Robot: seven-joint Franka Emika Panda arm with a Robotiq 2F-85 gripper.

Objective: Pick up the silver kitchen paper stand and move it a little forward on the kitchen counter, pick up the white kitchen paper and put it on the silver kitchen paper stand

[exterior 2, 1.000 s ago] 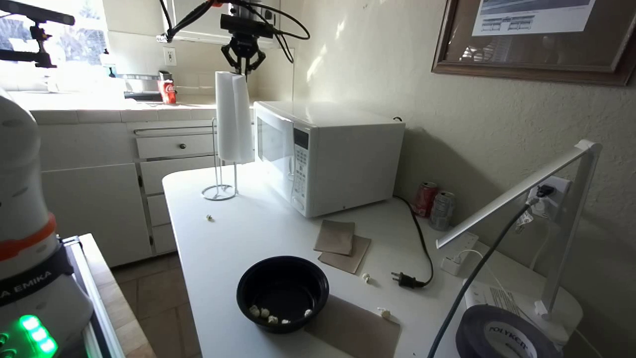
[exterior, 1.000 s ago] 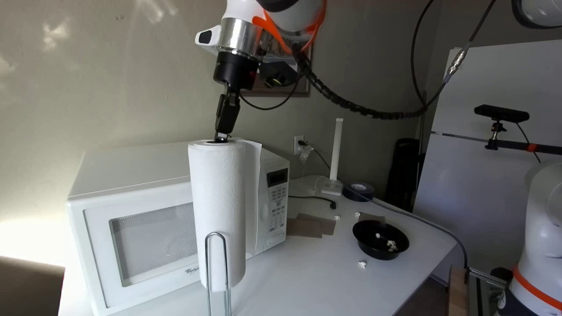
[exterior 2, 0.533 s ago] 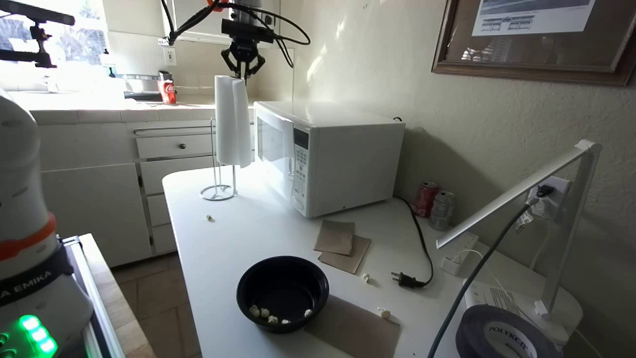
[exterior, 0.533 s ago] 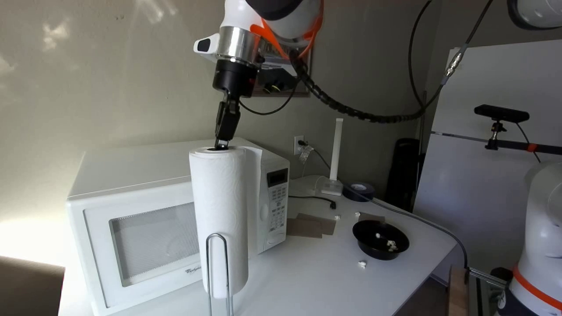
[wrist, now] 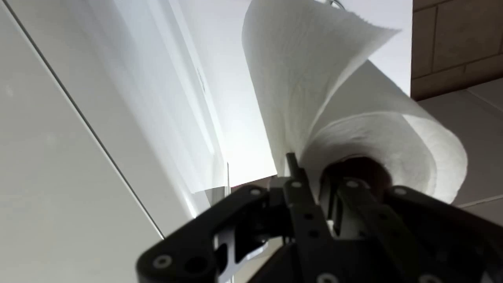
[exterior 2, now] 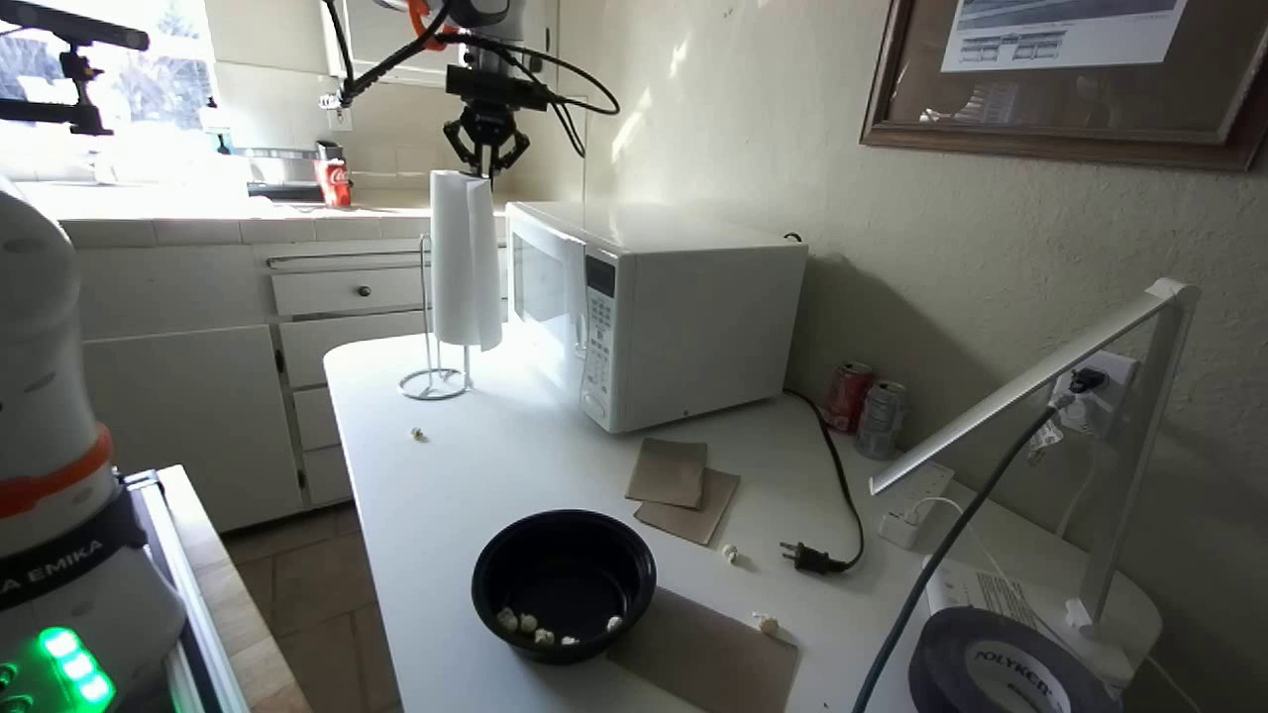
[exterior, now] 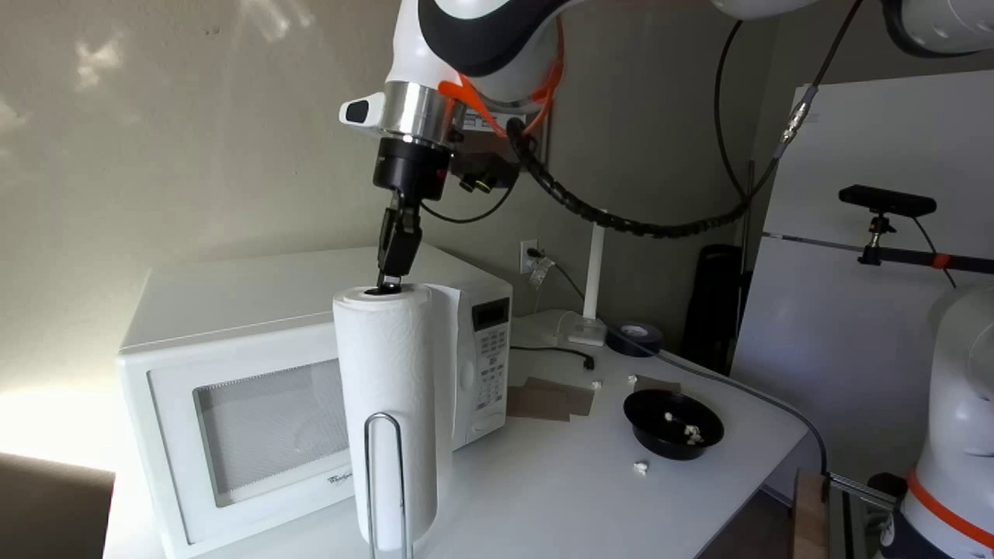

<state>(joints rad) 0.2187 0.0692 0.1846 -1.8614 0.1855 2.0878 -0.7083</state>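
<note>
The white kitchen paper (exterior: pixel 386 404) hangs upright from my gripper (exterior: pixel 390 284), seen in both exterior views (exterior 2: pixel 464 262). In the wrist view my gripper (wrist: pixel 316 173) is shut on the wall of the roll (wrist: pixel 377 133), one finger inside the core, one outside. A loose sheet flares beside it. The silver kitchen paper stand (exterior 2: pixel 433 396) stands upright on the kitchen counter (exterior: pixel 559 489). Its wire loop (exterior: pixel 401 473) is beside the roll, and another rod runs up under the roll's bottom. The roll's lower end is above the base ring. Whether the rod is inside the core is hidden.
A white microwave (exterior 2: pixel 713 327) is close beside the roll. A black bowl (exterior 2: pixel 565 584) with popcorn, brown cardboard pieces (exterior 2: pixel 669 470), a black plug (exterior 2: pixel 814 558), a tape roll (exterior 2: pixel 1001 663) and a white lamp (exterior 2: pixel 1129 465) are further along. The counter's edge (exterior 2: pixel 347 446) is near the stand.
My gripper and the roll have moved down together, bringing the roll's lower end closer to the stand's base. The stand has shifted only slightly, if at all.
</note>
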